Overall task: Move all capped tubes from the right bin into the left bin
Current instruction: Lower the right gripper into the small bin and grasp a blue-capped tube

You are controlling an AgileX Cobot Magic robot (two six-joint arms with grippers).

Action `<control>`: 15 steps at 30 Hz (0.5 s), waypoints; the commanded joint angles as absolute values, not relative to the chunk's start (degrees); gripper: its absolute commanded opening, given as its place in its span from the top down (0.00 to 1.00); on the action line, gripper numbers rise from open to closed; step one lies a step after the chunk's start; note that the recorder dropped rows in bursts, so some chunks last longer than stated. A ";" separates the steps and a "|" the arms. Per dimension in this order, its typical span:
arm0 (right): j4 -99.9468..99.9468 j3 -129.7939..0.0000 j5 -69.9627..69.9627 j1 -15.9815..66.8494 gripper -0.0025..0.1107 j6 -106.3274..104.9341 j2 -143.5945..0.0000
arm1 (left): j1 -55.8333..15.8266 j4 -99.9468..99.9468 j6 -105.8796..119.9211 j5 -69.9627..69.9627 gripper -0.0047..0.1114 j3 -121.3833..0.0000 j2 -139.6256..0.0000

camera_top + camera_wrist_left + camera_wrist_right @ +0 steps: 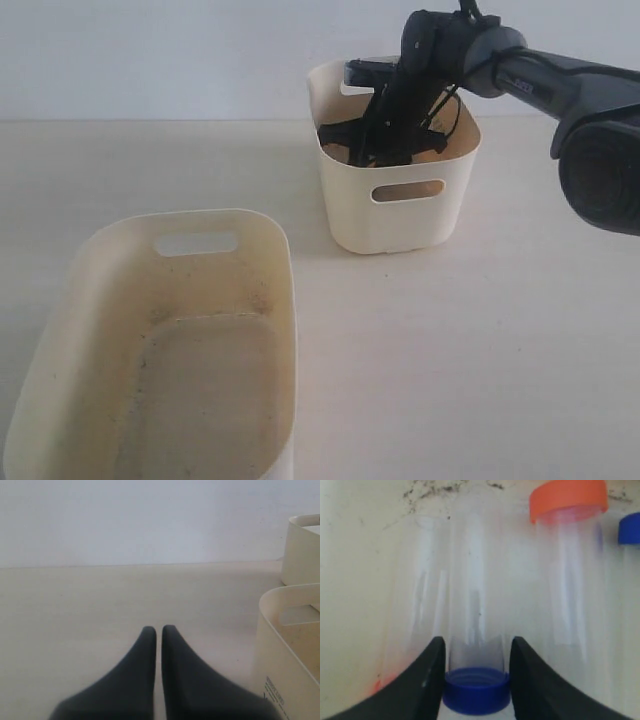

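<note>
Tabletop (450, 350): pale cream, matte, smooth, flat across the whole exterior view, filling most of it from near edge to far. Behind it, plain wall (150, 60) — light grey-blue, uniform in tone from side to side. Junction of tabletop and wall: one straight, level line across the upper part of the exterior view; same line noted again, softer and slightly blurred, in the left wrist view. Wall tone there a little more lilac-grey, tabletop a little warmer. Lighting even and diffuse — shadows on the tabletop weak, soft-edged and short, close against whatever casts them.
</note>
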State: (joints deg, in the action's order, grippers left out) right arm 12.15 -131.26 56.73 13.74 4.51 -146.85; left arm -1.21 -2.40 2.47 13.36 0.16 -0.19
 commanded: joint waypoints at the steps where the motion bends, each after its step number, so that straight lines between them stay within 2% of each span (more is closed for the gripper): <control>1: 11.92 -131.60 55.50 13.84 0.86 3.90 -147.19 | -1.14 -2.30 1.99 13.27 0.92 0.00 0.00; 3: 11.92 -131.60 55.09 13.84 0.97 3.90 -146.83 | -1.14 -2.30 1.99 13.27 0.92 0.00 0.00; 4: 11.92 -131.60 54.83 13.84 0.98 3.90 -146.56 | -1.14 -2.30 1.99 13.27 0.92 0.00 0.00; 15: 11.32 -131.60 55.36 13.84 0.98 1.93 -137.00 | -1.14 -2.30 1.99 13.27 0.92 0.00 0.00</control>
